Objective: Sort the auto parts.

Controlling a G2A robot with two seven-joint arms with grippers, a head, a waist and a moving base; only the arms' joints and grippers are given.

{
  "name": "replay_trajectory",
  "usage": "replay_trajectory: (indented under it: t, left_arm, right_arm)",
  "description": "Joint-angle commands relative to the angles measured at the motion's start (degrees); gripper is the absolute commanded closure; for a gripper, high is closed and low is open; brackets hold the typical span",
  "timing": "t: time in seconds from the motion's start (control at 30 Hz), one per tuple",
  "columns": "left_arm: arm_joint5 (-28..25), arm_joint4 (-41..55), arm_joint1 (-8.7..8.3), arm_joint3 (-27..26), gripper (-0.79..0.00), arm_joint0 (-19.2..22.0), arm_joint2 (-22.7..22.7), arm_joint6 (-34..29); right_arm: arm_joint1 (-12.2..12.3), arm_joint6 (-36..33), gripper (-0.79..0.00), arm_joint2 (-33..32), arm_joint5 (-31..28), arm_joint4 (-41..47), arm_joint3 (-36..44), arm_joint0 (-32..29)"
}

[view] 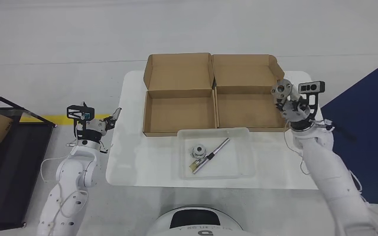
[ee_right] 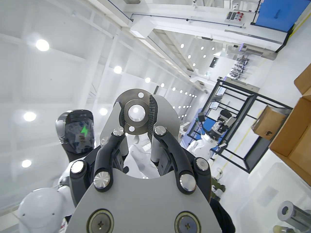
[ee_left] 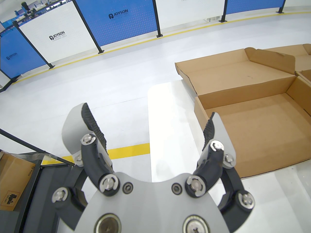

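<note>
Peeking down at the white table (view: pixel 133 106): got the right gripper (view: pixel 282 93) up around 2 o'clock, over the right edge of the right cardboard box (view: pixel 248 112). Clamped snug on a round metal flange (ee_right: pixel 130 97) with a big centre hole. Got the left gripper (ee_left: pixel 148 110) hanging out at 9 o'clock, just off the table edge, fingers spread wide and gripping nothing. Up at 12 o'clock, touching the right box: the left cardboard box (view: pixel 179 112), lid folded back. Down at 6 o'clock, spotting a clear tray (view: pixel 215 131) with another flanged part (view: pixel 199 151) and a metal rod (view: pixel 212 154) just beside it.
</note>
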State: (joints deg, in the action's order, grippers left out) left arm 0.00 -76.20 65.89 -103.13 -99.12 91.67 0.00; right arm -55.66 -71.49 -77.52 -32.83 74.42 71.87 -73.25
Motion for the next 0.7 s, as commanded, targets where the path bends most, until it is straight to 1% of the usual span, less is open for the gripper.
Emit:
replay_trajectory:
  t: [0.0, 0.17, 0.23, 0.43, 0.6, 0.67]
  left_arm:
    - [0.0, 0.0, 0.00, 0.0, -0.785, 0.0, 0.0, 0.0]
    - [0.0, 0.0, 0.00, 0.0, -0.785, 0.0, 0.0, 0.0]
    - [0.0, 0.0, 0.00, 0.0, -0.785, 0.0, 0.0, 0.0]
    - [0.0, 0.0, 0.00, 0.0, -0.785, 0.0, 0.0, 0.0]
    - [0.0, 0.0, 0.00, 0.0, -0.785, 0.0, 0.0, 0.0]
    - [0.0, 0.0, 0.00, 0.0, -0.785, 0.0, 0.0, 0.0]
  right_arm:
    - [-1.0, -1.7, 0.000, -1.2, 1.7, 0.6, -1.3, 0.4]
    - [-3.4, -4.4, 0.000, -4.3, 4.3, 0.2, -3.9, 1.2]
    - [-4.2, -3.4, 0.000, -5.9, 3.4, -1.7, -4.6, 1.4]
    - [-5.9, 4.3, 0.000, -9.1, -4.3, -11.9, -5.2, 0.4]
    - [-6.3, 13.8, 0.000, -10.1, -13.8, -23.3, -6.1, -0.4]
    - [-6.1, 19.2, 0.000, -11.2, -19.2, -31.2, -7.3, -0.6]
